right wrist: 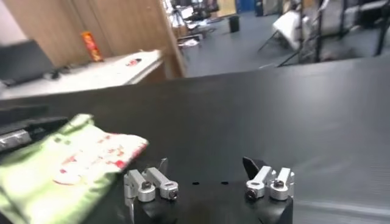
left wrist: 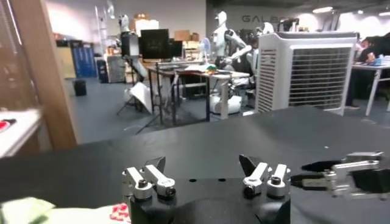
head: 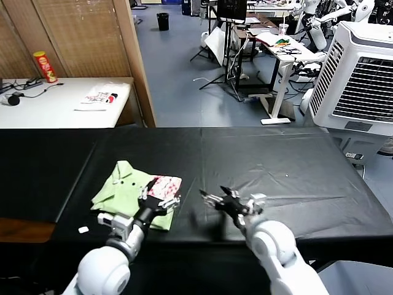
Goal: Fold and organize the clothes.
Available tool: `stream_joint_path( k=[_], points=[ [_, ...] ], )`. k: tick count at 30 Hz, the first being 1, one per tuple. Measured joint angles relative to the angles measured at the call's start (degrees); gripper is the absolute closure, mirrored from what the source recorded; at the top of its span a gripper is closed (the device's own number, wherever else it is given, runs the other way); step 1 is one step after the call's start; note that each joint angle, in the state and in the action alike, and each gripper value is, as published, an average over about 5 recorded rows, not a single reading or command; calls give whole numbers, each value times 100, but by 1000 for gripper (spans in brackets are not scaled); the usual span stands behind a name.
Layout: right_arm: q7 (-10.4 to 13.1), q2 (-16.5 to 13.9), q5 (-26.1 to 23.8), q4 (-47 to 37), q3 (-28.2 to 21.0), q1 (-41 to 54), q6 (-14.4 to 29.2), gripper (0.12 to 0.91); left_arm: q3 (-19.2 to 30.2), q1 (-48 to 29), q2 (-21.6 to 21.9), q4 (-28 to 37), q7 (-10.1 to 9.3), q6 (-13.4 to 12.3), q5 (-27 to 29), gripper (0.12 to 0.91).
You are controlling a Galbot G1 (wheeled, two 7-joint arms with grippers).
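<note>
Jaws open beside folded shirt [head: 132,190]

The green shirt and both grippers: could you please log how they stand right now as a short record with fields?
shirt: pale green shirt, folded into a compact bundle, collar and pink-and-white print patch facing up
surface: black table
left gripper: left gripper, open, over the shirt's near right edge, holding nothing
right gripper: right gripper, open, empty, over bare table to the right of the shirt

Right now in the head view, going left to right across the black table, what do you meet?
Small white scrap → folded green shirt → left claw, open at the shirt's right edge → right claw, open over bare black table.
</note>
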Motion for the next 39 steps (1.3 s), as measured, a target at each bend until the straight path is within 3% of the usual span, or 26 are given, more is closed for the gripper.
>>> stream_joint_path(
  k=[12,15,22,26,30,33,39],
  points=[
    [89,915,406,-1660,-647,991,141,256,-441,491,-143,-110,-81,-120,112,232],
    [79,1026,426,-1842,-679,1079,158,370,-557,606,-175,-143,-79,-156,122,232],
    [10,1127,320,-2090,-654,1225,190,761,-774,860,-245,-232,-71,-256,168,232],
    [-173,996,5,-2211,-528,1374,229,885,-904,975,-267,-249,-73,-314,177,232],
    [-399,680,-433,-2358,-366,1620,184,895,-1040,1062,-298,-233,-73,-349,175,232],
    [-577,395,-667,-2353,-292,1704,156,855,-1098,1089,-314,-195,-78,-364,168,232],
    [-925,-211,-1025,-1895,-132,1476,289,565,-1133,1091,-313,-71,-164,-530,2,232]
  ],
)
